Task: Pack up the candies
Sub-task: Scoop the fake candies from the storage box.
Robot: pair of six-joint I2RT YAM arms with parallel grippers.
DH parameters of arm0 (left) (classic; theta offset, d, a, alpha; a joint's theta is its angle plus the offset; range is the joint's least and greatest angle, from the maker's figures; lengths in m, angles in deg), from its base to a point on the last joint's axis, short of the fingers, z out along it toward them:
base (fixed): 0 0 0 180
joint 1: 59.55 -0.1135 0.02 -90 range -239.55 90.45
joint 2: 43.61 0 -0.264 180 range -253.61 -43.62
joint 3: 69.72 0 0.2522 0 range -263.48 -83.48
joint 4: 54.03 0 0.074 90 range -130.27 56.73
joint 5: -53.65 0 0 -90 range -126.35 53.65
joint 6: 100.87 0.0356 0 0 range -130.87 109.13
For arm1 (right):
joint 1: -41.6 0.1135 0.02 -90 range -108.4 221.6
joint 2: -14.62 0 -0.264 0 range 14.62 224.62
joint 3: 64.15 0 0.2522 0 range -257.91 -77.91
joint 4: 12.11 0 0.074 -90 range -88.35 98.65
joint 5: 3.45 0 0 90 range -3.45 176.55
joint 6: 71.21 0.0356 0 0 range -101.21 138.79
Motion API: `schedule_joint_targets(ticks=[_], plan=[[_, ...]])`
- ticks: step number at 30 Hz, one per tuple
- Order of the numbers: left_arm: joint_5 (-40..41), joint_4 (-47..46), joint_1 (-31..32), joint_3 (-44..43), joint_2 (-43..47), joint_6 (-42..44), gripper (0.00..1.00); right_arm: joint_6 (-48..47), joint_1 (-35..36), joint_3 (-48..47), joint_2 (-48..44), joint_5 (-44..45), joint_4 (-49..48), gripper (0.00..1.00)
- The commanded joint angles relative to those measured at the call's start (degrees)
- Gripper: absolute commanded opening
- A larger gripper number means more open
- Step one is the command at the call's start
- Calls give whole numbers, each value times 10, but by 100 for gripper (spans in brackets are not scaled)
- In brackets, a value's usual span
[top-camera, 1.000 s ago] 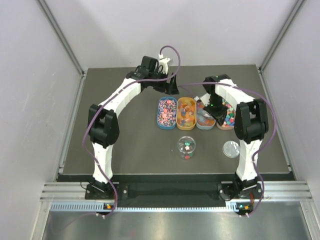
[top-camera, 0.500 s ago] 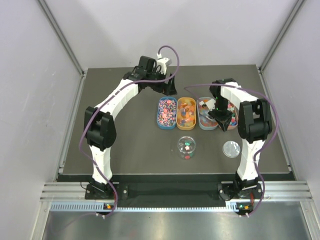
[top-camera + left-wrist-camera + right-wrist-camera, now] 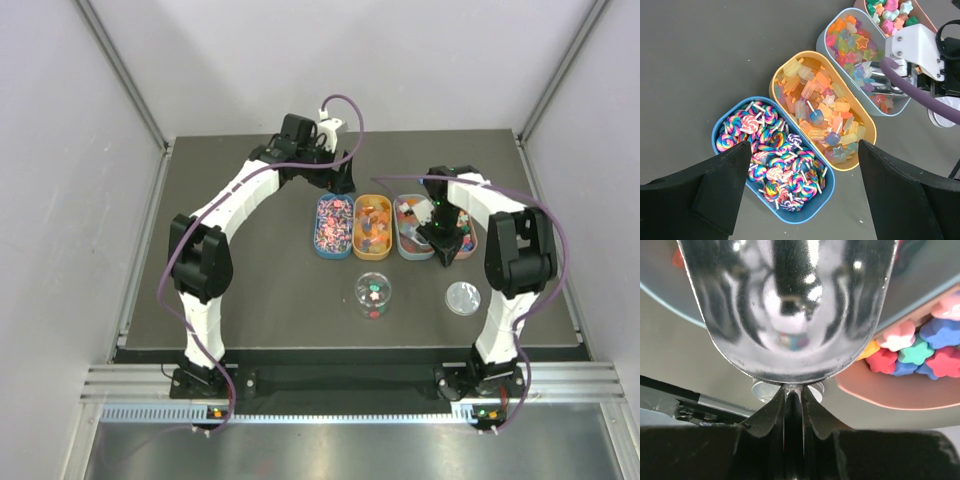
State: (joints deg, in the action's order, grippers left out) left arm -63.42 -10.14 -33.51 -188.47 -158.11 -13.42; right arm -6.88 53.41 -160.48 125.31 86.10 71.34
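1. Seen from above, with 12 o'clock at the far edge, four oval trays stand side by side in a row on the dark bench (image 3: 250, 300), a little toward 1 o'clock of its middle.
2. The candies (image 3: 771, 161) fill all four. Swirl lollipops are in the blue tray (image 3: 790, 220) at the 9 o'clock end. Ice-lolly shapes are in the orange tray (image 3: 777, 75) and translucent stars in the grey tray (image 3: 821, 39). Bright star and flower pieces are in the pink tray (image 3: 880, 392) at the 3 o'clock end.
3. A few more candies lie in a clear cup (image 3: 360, 300), which stands apart at 6 o'clock of the orange tray.
4. A clear round lid (image 3: 462, 297) lies flat at 3 o'clock of the cup, near the pink tray's 6 o'clock end.
5. The left tool (image 3: 805, 145) hangs above the blue and orange trays, at their 12 o'clock end. Its jaws are wide and grip nothing.
6. The right tool (image 3: 793, 395) is narrow, clamped on the thin handle of a metal scoop (image 3: 785, 305).
7. In the right wrist view the scoop's bowl sits over the grey tray's rim, with the pink tray just at its 4 o'clock.
8. From above, the right tool (image 3: 445, 248) is at the 6 o'clock end of the grey and pink trays.
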Motion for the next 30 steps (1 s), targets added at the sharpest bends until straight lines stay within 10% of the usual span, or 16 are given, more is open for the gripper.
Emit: schedule_joint_targets(ticks=[1, 30], plan=[[6, -5, 1, -20, 25, 17, 92, 18, -5, 16, -50, -12, -55, 0], [57, 18, 3, 13, 108, 70, 93, 52, -14, 189, -348, -63, -304, 0]])
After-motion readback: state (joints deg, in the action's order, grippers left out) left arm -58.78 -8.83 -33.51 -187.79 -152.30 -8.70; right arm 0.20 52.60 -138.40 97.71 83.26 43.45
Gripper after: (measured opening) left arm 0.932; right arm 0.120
